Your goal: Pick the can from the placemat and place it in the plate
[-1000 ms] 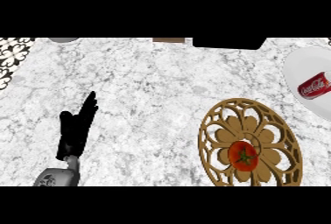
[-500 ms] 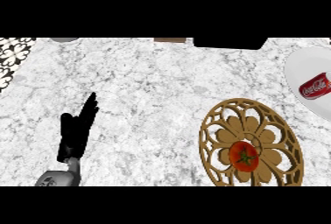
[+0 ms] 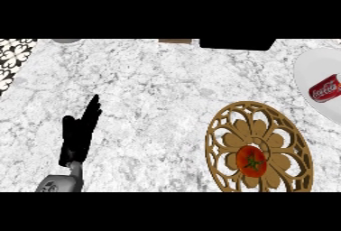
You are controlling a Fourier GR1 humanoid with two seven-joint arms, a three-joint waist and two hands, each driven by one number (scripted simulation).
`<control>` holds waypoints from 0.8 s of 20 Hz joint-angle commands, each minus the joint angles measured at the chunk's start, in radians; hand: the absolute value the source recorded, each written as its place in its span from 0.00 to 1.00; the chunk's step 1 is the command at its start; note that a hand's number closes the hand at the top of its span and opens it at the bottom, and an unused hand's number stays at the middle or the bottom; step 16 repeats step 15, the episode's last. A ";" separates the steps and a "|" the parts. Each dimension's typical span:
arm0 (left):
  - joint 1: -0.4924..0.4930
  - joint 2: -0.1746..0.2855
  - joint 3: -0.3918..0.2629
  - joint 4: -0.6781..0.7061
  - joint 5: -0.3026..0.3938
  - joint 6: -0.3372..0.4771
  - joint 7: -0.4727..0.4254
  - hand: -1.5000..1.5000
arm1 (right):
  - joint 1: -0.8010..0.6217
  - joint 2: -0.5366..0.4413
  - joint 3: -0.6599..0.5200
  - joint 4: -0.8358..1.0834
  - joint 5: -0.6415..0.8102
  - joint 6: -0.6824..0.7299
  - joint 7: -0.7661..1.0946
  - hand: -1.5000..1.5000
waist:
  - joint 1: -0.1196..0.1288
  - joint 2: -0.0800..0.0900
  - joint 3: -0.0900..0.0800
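1. One hand shows: the left hand (image 3: pixel 78 131), low at the view's left, above its grey forearm (image 3: pixel 60 183).
2. Its fingers are straight and close together, pointing up and slightly right across the counter (image 3: pixel 166 90). They hold nothing, and the thumb stands a little apart on the left side.
3. No part of the right hand is in view.
4. The red can (image 3: pixel 325 89) lies on its side on the white plate (image 3: pixel 311 65) at the right edge, upper half of the view. Both are cut off by that edge.
5. Below and left of the plate lies the round brown placemat (image 3: pixel 258 143), an openwork flower pattern inside a ring. A red tomato (image 3: pixel 251 161) with a green stem sits on it, just below its middle.
6. The left hand is well apart from the placemat, the plate and the can.
7. At the top left corner a black-and-white patterned mat (image 3: pixel 13 56) shows in part, and a dark block (image 3: pixel 236 43) sits at the counter's far edge.
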 commanded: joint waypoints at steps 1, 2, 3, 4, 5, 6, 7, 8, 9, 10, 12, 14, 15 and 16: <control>0.003 0.001 0.004 0.004 0.013 -0.015 -0.010 0.50 | 0.028 0.006 -0.018 0.007 -0.017 0.026 -0.062 0.00 | -0.003 0.000 0.000; -0.003 -0.011 -0.005 0.010 -0.007 0.009 -0.007 0.50 | 0.014 -0.026 -0.023 0.006 -0.020 0.033 -0.035 0.00 | 0.001 0.005 0.002; 0.018 0.000 0.014 0.019 0.012 -0.005 -0.026 0.50 | 0.025 -0.018 -0.027 0.011 -0.024 0.034 -0.042 0.00 | 0.001 0.002 0.000; -0.002 -0.007 0.008 -0.009 0.007 0.005 -0.001 0.50 | 0.037 -0.008 -0.038 0.010 -0.033 -0.007 -0.048 0.00 | 0.001 0.001 0.002; 0.008 -0.017 -0.016 0.002 -0.012 0.008 -0.022 0.50 | 0.029 -0.021 -0.036 0.015 -0.031 0.000 -0.021 0.00 | 0.001 0.002 0.001; 0.011 0.005 -0.003 0.002 -0.007 -0.006 -0.013 0.50 | 0.038 -0.020 -0.035 0.009 -0.028 -0.026 -0.027 0.00 | 0.004 0.002 0.002; -0.003 -0.015 -0.007 -0.010 -0.010 0.017 0.011 0.50 | 0.037 -0.035 -0.044 0.018 -0.036 -0.009 -0.012 0.00 | 0.002 0.001 0.002; 0.024 0.003 -0.012 -0.019 -0.006 -0.008 -0.006 0.50 | 0.040 -0.029 -0.046 0.016 -0.037 -0.022 -0.016 0.00 | 0.012 0.001 0.003; 0.008 0.005 0.005 -0.016 0.004 -0.006 -0.003 0.50 | 0.036 -0.043 -0.051 0.015 -0.041 -0.025 -0.006 0.00 | 0.013 0.004 0.003; -0.011 -0.022 -0.012 -0.005 -0.006 0.012 0.010 0.50 | 0.040 -0.023 -0.047 0.014 -0.038 -0.024 -0.022 0.00 | 0.003 0.005 0.003; -0.022 -0.020 -0.019 -0.010 -0.021 0.019 0.018 0.50 | 0.045 -0.025 -0.037 0.011 -0.027 -0.032 -0.019 0.00 | 0.003 0.004 0.003; 0.000 -0.020 -0.013 0.013 -0.021 0.019 -0.021 0.50 | 0.053 -0.041 -0.033 0.005 -0.021 -0.039 -0.022 0.00 | 0.007 0.008 0.002; -0.005 -0.030 -0.019 0.008 -0.014 0.017 -0.006 0.50 | 0.037 -0.033 -0.039 0.004 -0.026 -0.070 -0.005 0.00 | 0.013 0.006 0.002; -0.005 -0.030 -0.019 0.008 -0.014 0.017 -0.006 0.50 | 0.037 -0.033 -0.039 0.004 -0.026 -0.070 -0.005 0.00 | 0.013 0.006 0.002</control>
